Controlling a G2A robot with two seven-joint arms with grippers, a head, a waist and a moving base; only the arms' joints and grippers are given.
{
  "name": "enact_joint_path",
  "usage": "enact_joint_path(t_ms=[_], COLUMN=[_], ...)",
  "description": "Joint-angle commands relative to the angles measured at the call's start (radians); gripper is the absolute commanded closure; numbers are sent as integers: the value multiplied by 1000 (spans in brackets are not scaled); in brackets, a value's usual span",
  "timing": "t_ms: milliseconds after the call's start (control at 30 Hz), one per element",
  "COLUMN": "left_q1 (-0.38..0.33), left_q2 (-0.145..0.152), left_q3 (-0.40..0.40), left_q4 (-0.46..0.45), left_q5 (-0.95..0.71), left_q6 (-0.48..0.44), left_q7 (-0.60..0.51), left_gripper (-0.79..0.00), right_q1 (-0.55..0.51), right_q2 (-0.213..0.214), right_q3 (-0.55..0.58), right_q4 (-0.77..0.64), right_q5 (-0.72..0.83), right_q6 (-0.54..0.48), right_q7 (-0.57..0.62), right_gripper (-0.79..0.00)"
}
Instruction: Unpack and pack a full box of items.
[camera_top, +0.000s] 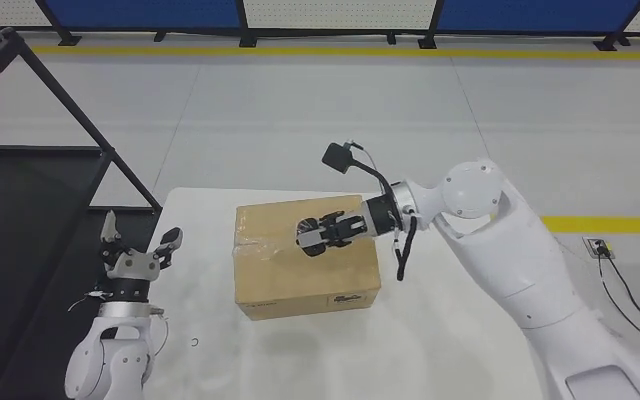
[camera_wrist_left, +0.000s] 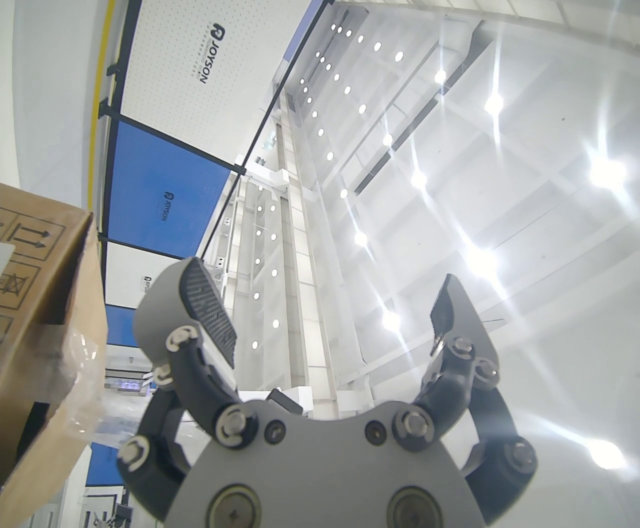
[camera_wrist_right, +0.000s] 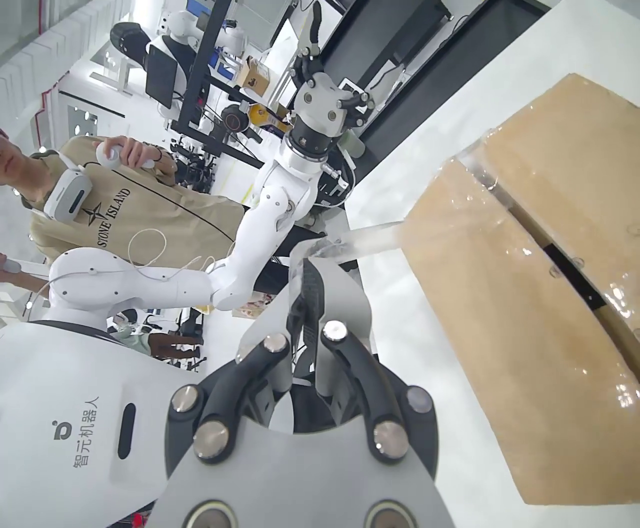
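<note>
White table (camera_top: 300, 350): your brown cardboard box (camera_top: 300, 275) sits mid-table with its top seam taped. Your right arm reaches across the lid, right gripper (camera_wrist_right: 305, 270) pinched tight on a clear tape strip (camera_wrist_right: 360, 240). Your left arm stands upright at the table's left edge, left gripper (camera_wrist_left: 325, 310) spread wide.

The white, round-cornered surface (camera_top: 205, 275) carries one brown cardboard box (camera_top: 300, 285), which stands flat with its flaps down, directly under the right jaws. Glossy clear tape covers the seam of its top. A loose strip of clear tape (camera_wrist_right: 367, 239) runs off the box's edge, above bare surface, into the right jaws, which are pinched on it. The left jaws, spread wide and pointing up, stand by the surface's edge, well apart from the box. A tiny dark ring-like item (camera_top: 194, 343), too small to identify, lies on the surface nearer the left jaws than the right.
</note>
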Motion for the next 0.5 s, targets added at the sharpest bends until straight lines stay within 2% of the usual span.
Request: enact_joint_path(t_ms=[0, 467], left_q1=[6, 28], left_q2=[0, 5], left_q3=[-5, -23], left_q4=[1, 13], left_q5=[-10, -34], left_q6=[0, 16], left_q7=[-7, -49], left_gripper=[-785, -785], right_q1=[22, 146], right_q2=[-9, -66], right_q3=[-17, -86], right_q4=[4, 50], right_q5=[7, 93], right_q6=[8, 1], right_q7=[-9, -33], right_gripper=[0, 0])
